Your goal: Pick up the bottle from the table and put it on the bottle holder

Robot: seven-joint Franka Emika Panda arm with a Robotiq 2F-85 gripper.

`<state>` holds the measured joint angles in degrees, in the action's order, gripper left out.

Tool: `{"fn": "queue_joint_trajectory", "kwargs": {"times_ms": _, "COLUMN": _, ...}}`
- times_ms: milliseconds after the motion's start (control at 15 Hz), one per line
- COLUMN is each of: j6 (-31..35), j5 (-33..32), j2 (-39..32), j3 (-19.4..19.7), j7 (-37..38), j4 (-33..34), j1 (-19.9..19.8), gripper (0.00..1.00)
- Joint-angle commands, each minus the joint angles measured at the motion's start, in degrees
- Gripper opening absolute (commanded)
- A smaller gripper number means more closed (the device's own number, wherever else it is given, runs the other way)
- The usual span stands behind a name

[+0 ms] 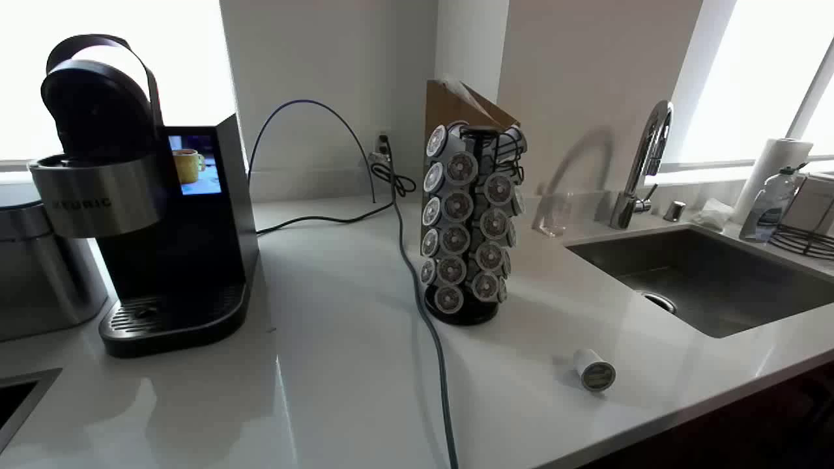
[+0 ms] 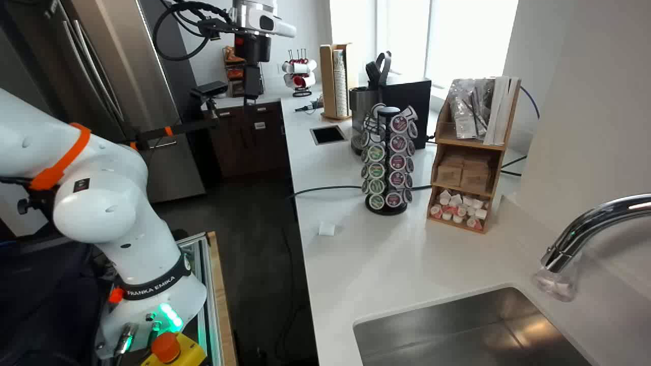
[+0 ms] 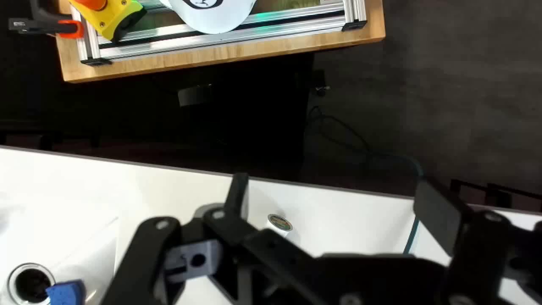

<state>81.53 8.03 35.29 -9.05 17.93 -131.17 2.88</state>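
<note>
The bottle is a small white pod cup lying on its side on the white counter, its printed round lid facing outward. It shows in both exterior views (image 1: 593, 371) (image 2: 327, 229) and in the wrist view (image 3: 279, 223), partly covered there by a gripper finger linkage. The bottle holder, a dark tower rack full of round pods, stands upright behind it in both exterior views (image 1: 461, 316) (image 2: 389, 110). It does not show in the wrist view. My gripper (image 3: 337, 204) is open and empty, its two fingers wide apart. In an exterior view the gripper (image 2: 251, 91) hangs high, well above counter level.
A black coffee machine (image 1: 195, 260) stands beyond the rack. A wooden organizer (image 2: 441, 152) stands beside the rack. A dark cable (image 1: 427, 319) runs across the counter. A sink (image 1: 717, 286) with a chrome faucet (image 1: 645, 150) is nearby. The counter's front edge (image 2: 300, 239) lies close to the pod.
</note>
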Motion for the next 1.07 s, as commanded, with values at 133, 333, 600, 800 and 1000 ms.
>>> {"fn": "queue_joint_trajectory", "kwargs": {"times_ms": 133, "j6": -0.14, "j5": 0.09, "j2": -0.02, "j3": -0.24, "j7": -0.16, "j4": 0.12, "j1": -0.35, "gripper": 1.00}}
{"fn": "queue_joint_trajectory", "kwargs": {"times_ms": 333, "j6": -0.14, "j5": 0.09, "j2": -0.02, "j3": -0.24, "j7": -0.16, "j4": 0.12, "j1": -0.35, "gripper": 1.00}}
{"fn": "queue_joint_trajectory", "kwargs": {"times_ms": 600, "j6": 5.61, "j5": 0.68, "j2": 0.80, "j3": -0.80, "j7": 3.02, "j4": -3.57, "j1": -1.49, "gripper": 1.00}}
{"fn": "queue_joint_trajectory", "kwargs": {"times_ms": 800, "j6": 13.63, "j5": 0.63, "j2": 1.58, "j3": -1.30, "j7": 6.00, "j4": -8.81, "j1": -2.32, "gripper": 1.00}}
{"fn": "queue_joint_trajectory", "kwargs": {"times_ms": 1000, "j6": 21.54, "j5": 0.08, "j2": 1.01, "j3": -2.52, "j7": 10.80, "j4": -14.50, "j1": -3.16, "gripper": 1.00}}
